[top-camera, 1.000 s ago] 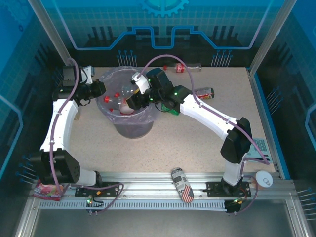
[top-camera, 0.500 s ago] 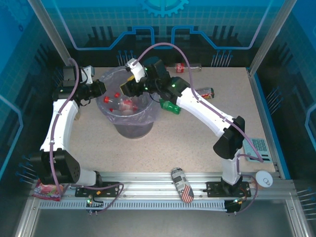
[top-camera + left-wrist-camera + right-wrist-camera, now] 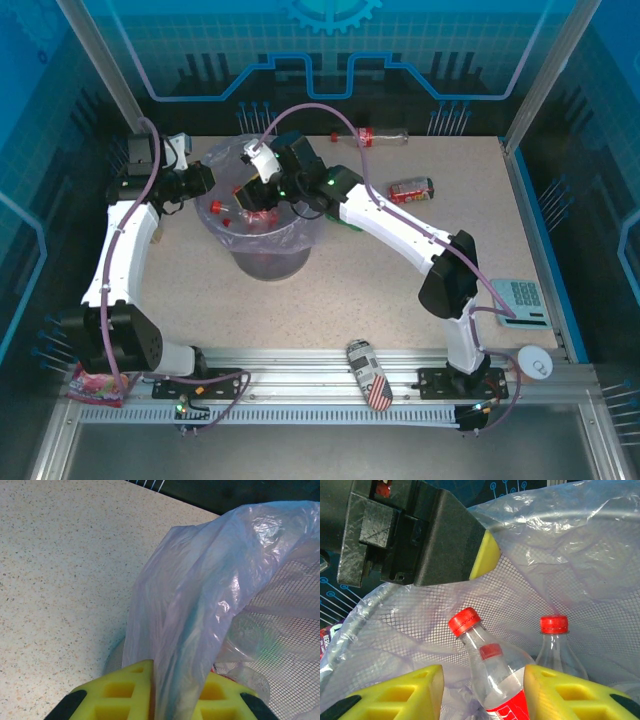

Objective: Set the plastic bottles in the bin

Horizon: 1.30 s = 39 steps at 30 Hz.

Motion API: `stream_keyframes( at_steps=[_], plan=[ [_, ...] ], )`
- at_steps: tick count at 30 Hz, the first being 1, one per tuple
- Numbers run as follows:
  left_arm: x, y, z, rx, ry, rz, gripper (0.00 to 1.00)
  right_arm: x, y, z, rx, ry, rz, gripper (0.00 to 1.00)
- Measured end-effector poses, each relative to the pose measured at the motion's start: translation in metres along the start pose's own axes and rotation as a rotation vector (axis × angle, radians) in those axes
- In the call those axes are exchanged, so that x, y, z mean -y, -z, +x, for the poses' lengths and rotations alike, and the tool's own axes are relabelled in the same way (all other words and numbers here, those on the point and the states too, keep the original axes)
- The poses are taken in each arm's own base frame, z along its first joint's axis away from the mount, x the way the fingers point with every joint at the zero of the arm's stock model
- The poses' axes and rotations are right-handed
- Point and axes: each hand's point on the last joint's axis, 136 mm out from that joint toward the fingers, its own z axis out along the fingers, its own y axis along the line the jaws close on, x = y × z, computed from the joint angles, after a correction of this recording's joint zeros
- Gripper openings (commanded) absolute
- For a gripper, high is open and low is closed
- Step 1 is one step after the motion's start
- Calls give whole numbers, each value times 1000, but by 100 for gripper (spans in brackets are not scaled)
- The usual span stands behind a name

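Over the last second, shifted the right gripper (image 3: 255, 195) a little to the left over the bin's mouth, and drew its jaws in from a wider gap to a moderate one. From the right wrist, yellow pads (image 3: 395, 695) apart either side of a red-capped bottle (image 3: 497, 690) lying lower down in the bin beside two more, with clear space between it and the left pad. So open and holding nothing, by the look of it. Reads as a drop just finished: at least three of the plastic bottles inside now. Kept the left gripper (image 3: 172, 697) pinched on a fold of the lilac bag (image 3: 200, 590) at the bin's left rim throughout, holding the mouth wide. Outside yet: one bottle (image 3: 375, 136) at the far edge of the table (image 3: 400, 290), one red can (image 3: 410, 189) lying well to the right, and a green can (image 3: 350, 225) just beside the bin, half under the right arm. Next, likely — lifting out without snagging the bag, then reaching for the bottle at the far edge.
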Motion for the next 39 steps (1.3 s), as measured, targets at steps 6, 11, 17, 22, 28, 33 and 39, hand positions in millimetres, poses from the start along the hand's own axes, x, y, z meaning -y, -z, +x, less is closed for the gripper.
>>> stream_keyframes(
  at_steps=[6, 11, 17, 22, 28, 33, 39],
  plan=[
    [0, 0, 0, 0, 0, 0, 0, -3, 7, -10, 11, 15, 0, 48],
    [-1, -1, 0, 3, -1, 0, 0, -7, 18, -28, 49, 51, 1, 54],
    [-1, -1, 0, 4, -1, 0, 0, -9, 38, -43, 88, 73, 8, 57],
    [-1, -1, 0, 4, -1, 0, 0, 3, 67, -55, 139, 65, 37, 58],
    [-1, -1, 0, 4, -1, 0, 0, 36, 99, -54, 173, 20, 115, 58],
    [-1, -1, 0, 5, 0, 1, 0, 66, 116, -41, 171, -35, 196, 59],
    [0, -1, -1, 5, -1, 7, 0, 114, 137, -4, 130, -148, 336, 61]
  ],
)
